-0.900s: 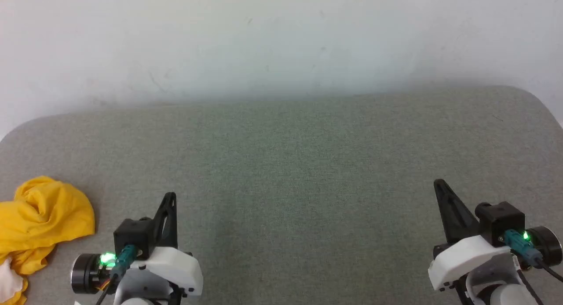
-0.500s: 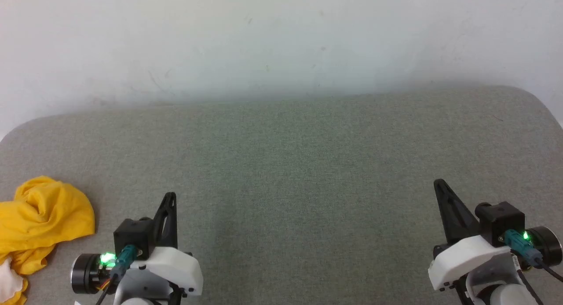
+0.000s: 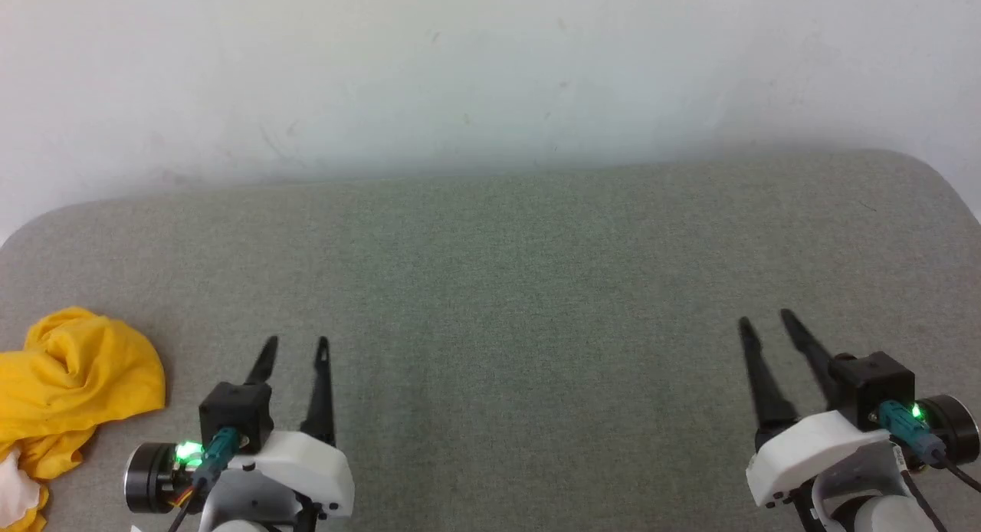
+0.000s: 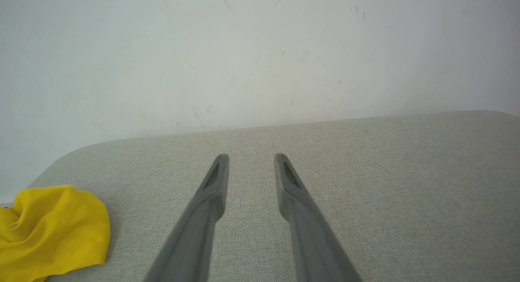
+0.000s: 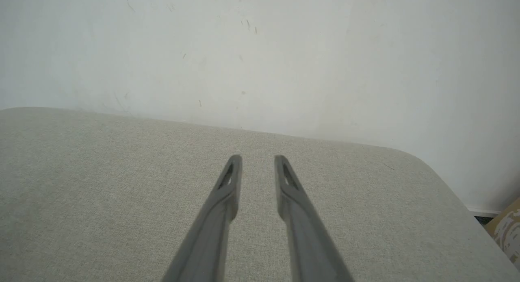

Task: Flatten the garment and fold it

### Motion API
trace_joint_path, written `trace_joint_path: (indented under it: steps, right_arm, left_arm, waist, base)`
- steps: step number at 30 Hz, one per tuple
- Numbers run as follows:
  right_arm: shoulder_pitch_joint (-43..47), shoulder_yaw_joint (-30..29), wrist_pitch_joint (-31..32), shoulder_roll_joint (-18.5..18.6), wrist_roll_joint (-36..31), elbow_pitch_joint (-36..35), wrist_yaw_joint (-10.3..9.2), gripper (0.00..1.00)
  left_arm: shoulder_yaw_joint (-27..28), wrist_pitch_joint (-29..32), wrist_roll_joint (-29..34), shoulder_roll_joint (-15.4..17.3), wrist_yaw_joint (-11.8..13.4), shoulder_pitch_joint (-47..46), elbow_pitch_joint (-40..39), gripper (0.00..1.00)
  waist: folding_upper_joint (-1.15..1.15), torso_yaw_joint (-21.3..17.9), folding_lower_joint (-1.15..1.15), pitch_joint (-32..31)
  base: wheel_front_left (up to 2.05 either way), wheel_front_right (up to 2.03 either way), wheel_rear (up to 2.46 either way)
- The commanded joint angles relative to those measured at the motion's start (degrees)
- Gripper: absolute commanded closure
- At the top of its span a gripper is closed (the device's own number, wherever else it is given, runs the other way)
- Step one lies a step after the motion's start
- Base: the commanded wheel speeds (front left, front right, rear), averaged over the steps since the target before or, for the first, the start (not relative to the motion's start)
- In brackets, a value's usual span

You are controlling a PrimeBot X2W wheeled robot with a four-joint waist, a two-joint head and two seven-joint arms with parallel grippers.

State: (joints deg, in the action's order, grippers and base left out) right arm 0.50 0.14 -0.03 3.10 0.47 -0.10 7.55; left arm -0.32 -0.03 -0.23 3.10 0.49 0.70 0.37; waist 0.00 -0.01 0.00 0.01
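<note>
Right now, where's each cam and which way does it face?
Head view: on the head, facing forward and down at the grey surface and white wall; left jaws lower left, right jaws lower right, both open.
Left wrist view: on that wrist, looking along the left jaws to the wall.
Right wrist view: same, along the right jaws.
Shared: head and left wrist views show the crumpled garment at left.

Head cam fwd-down, wrist cams low, all share pad
</note>
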Motion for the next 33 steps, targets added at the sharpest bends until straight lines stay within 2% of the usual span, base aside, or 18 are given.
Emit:
trace_joint_path:
  steps: [1, 20, 33]
  right_arm:
    - [-0.01, -0.04, -0.29, -0.02, 0.25, 0.16, 0.0, 0.0]
    - [-0.31, -0.62, -2.49, -0.05, 1.97, 1.95, -0.01, 0.0]
    - [-0.53, -1.0, -3.99, -0.07, 2.66, 3.03, -0.02, 0.0]
  left_arm:
    - [-0.13, -0.35, -0.29, -0.02, -0.1, -0.08, 0.2, 0.0]
    - [-0.72, -2.5, -2.73, -0.05, -0.52, -0.77, 1.46, 0.0]
    - [-0.02, -4.06, -4.81, -0.07, -0.45, -0.96, 2.02, 0.0]
  waist:
    - [0.0, -0.02, 0.0, 0.0]
    - [0.0, 0.68, 0.0, -0.06]
    - [0.0, 4.01, 0.0, 0.05]
  base:
    - [0.0, 0.0, 0.0]
    - [0.0, 0.0, 0.0]
    - [0.0, 0.0, 0.0]
